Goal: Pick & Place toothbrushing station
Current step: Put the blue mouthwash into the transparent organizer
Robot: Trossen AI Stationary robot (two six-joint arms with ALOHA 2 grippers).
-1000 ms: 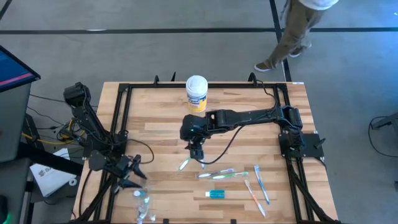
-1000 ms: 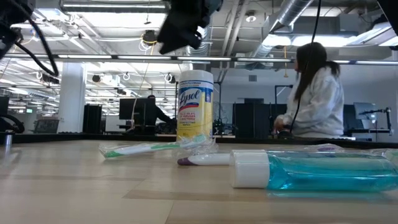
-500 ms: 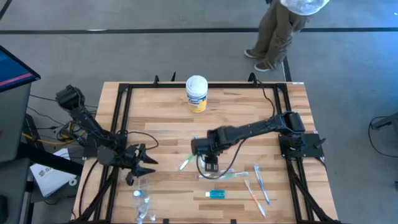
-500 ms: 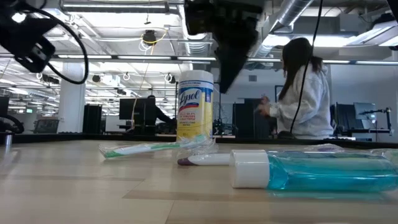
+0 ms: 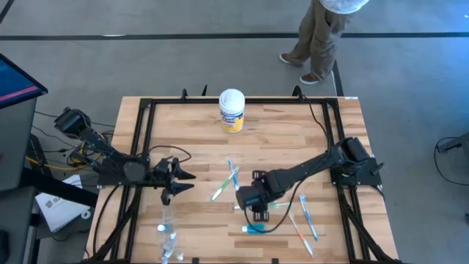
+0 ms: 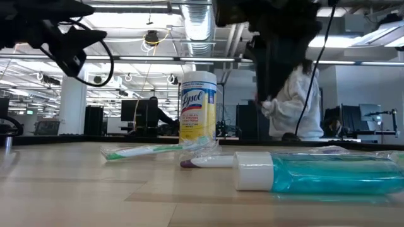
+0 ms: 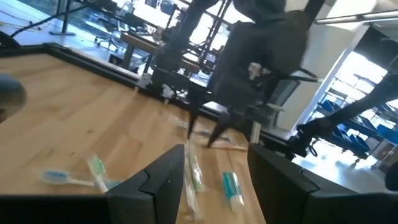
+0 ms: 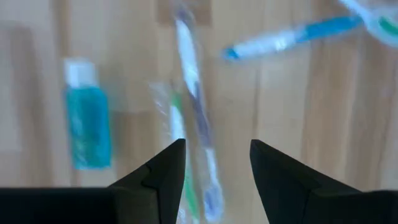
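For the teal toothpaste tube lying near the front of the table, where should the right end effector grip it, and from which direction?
Grip the teal toothpaste tube across the middle of its body, coming straight down from above. It lies flat on the table, its white cap to the picture's left in the high view, so the narrow width suits the fingers. The right end effector, open, hovers just behind it.

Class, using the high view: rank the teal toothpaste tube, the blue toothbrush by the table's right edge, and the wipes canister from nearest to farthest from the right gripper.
1. Teal toothpaste tube, just beside the right gripper, toward the table's near edge.
2. Blue toothbrush, off toward the right edge.
3. Wipes canister, far away at the table's back edge.
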